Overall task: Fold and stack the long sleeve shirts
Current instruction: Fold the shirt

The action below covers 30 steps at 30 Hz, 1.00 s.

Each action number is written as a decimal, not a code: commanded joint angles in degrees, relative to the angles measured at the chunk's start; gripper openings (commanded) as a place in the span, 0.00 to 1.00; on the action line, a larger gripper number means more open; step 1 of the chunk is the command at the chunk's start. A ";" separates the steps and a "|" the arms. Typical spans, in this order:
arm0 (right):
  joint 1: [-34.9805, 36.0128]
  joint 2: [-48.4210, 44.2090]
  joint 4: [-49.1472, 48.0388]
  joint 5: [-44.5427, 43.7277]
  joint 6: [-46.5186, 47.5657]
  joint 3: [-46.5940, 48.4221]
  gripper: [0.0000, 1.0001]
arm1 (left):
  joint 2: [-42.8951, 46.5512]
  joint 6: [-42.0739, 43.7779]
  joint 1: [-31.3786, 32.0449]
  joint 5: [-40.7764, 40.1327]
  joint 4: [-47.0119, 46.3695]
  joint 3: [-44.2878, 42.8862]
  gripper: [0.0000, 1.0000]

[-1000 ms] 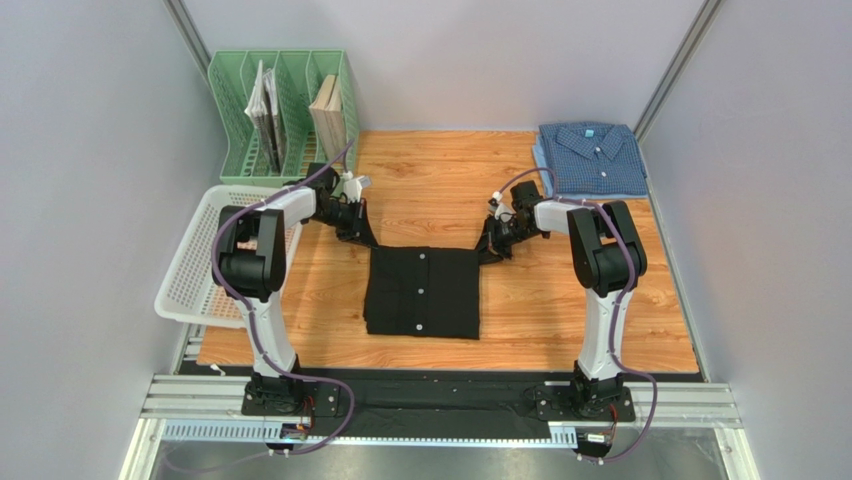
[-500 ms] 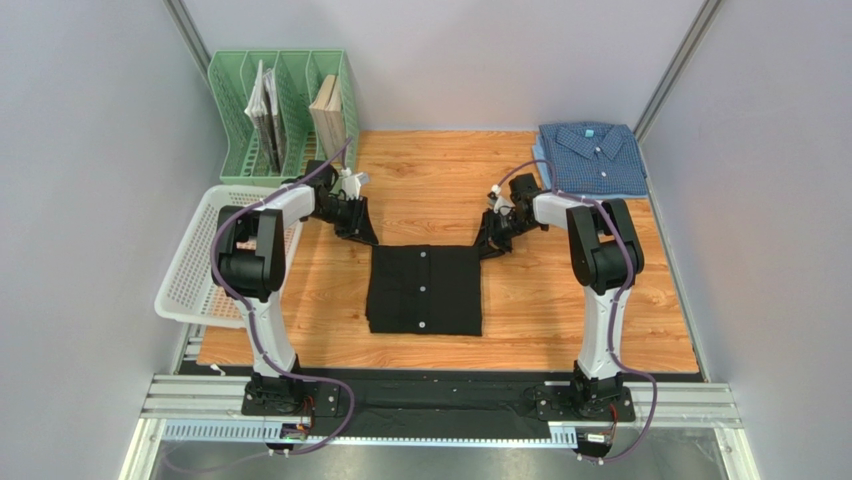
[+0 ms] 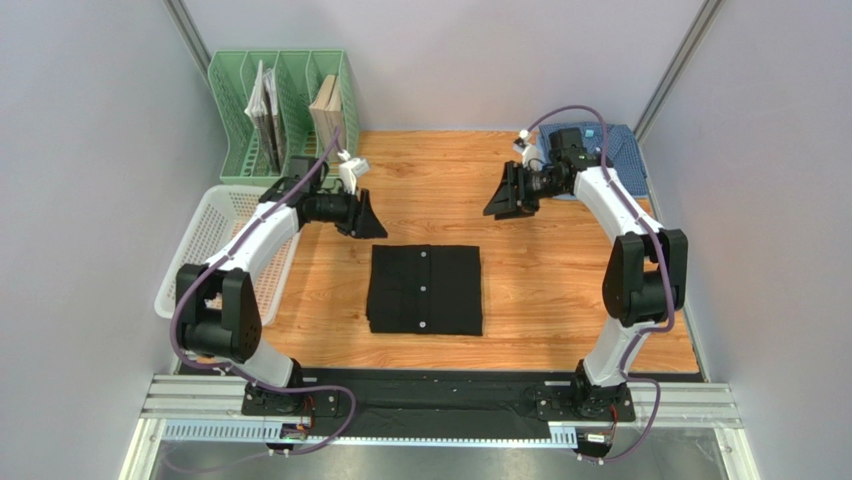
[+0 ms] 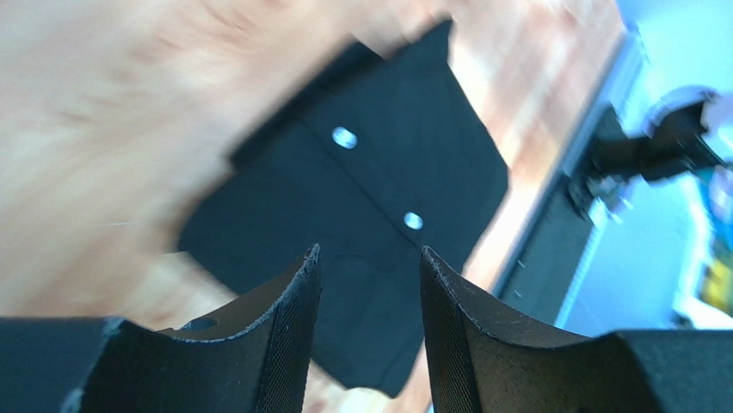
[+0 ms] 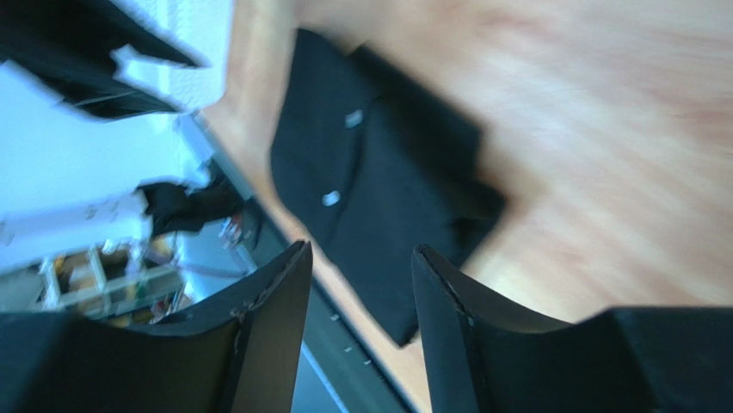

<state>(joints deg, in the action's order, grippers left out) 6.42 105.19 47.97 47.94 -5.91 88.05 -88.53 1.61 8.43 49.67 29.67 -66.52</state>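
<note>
1. Holding the left fingers (image 3: 365, 216) parted in the air above the counter (image 3: 560, 280), released and gripping nothing.
2. Holding the right fingers (image 3: 503, 195) parted in the same way, also released, with nothing between the 2 black tips.
3. Finding the black shirt (image 3: 424, 290) folded into a tidy rectangle and lying flat on the counter, with 3 white buttons facing up in a row.
4. Placing that shirt between the 2 sets of fingers, nearer to the arm bases than either set, and touching neither.
5. Putting the left fingers near the shirt's far left corner but apart from it, and the right fingers well apart from its far right corner, out toward the back of the counter.
6. Looking past the left fingers (image 4: 297, 292) in the left wrist view and seeing the black shirt (image 4: 370, 198) beyond the tips, with 2 buttons showing, all of it blurred.
7. Looking past the right fingers (image 5: 284, 292) in the right wrist view and seeing the same black shirt (image 5: 378, 189) beyond the tips, also blurred.
8. Finding the blue shirt (image 3: 628, 160) behind the right fingers at the far right corner of the counter, partly hidden by the right arm.
9. Noting a green file rack (image 3: 280, 100) behind the left fingers and a white basket (image 3: 215, 250) off to their outer side, at the counter's left edge.
</note>
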 commanded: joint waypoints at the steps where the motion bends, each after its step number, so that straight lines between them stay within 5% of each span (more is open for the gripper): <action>1: 8.85 0.10 -8.13 10.94 -7.62 -8.50 0.50 | -5.50 -1.34 3.35 6.05 -2.69 3.16 0.52; 11: 7.48 20.30 -13.86 -1.88 -7.36 -4.39 0.40 | -25.44 -5.55 2.21 -2.46 0.48 -7.31 0.50; 19: 10.01 27.79 -9.03 -13.83 -4.38 10.90 0.41 | -25.03 -3.21 6.16 -2.74 5.74 -3.97 0.47; 24: 11.51 18.85 -4.56 -6.73 4.56 10.93 0.50 | -11.86 -1.69 4.59 4.28 3.04 1.56 0.52; 27: 11.87 10.52 -1.93 -9.52 9.07 9.07 0.53 | -6.92 -0.90 3.27 -1.04 -0.03 0.00 0.58; 30: 13.44 6.10 0.71 -12.43 10.48 6.27 0.54 | -10.94 0.93 3.70 -3.70 1.51 -7.17 0.78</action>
<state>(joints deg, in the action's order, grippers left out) 18.74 122.13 44.45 39.40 -1.87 95.92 -98.41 -0.67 12.67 48.75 33.19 -65.56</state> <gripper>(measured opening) 0.531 0.721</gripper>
